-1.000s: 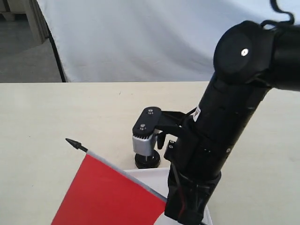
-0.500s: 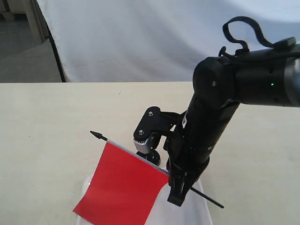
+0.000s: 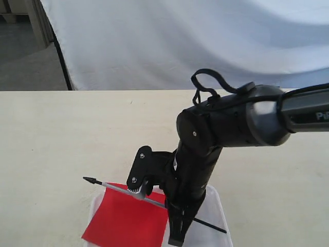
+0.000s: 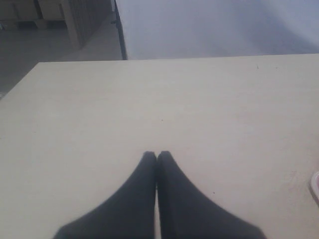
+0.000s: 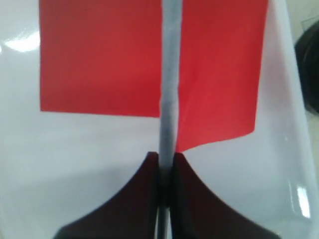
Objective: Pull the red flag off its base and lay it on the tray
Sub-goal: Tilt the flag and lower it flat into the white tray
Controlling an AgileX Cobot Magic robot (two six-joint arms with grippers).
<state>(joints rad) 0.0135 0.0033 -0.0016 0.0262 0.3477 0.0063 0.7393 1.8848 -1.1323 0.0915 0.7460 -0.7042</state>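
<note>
My right gripper point(image 3: 170, 208) point(image 5: 166, 157) is shut on the red flag's thin stick just below the cloth. The red flag point(image 3: 125, 221) point(image 5: 99, 55) is off its base and lies almost level, low over the white tray point(image 3: 214, 205) point(image 5: 75, 164), its pointed tip point(image 3: 90, 180) sticking out past the tray on the left. Whether the cloth touches the tray I cannot tell. A dark round shape at the edge of the right wrist view looks like the base point(image 5: 310, 64); in the exterior view the arm hides it. My left gripper point(image 4: 157, 155) is shut and holds nothing above bare table.
The pale wooden table point(image 3: 61, 134) stretches round the tray. A white cloth backdrop point(image 3: 180, 41) hangs behind the table's far edge. The right arm's dark bulk point(image 3: 231, 123) leans over the tray from the right.
The right arm has swung down and forward, bringing the flag from a raised slant to nearly level over the tray. The base, visible earlier, is now behind the arm.
</note>
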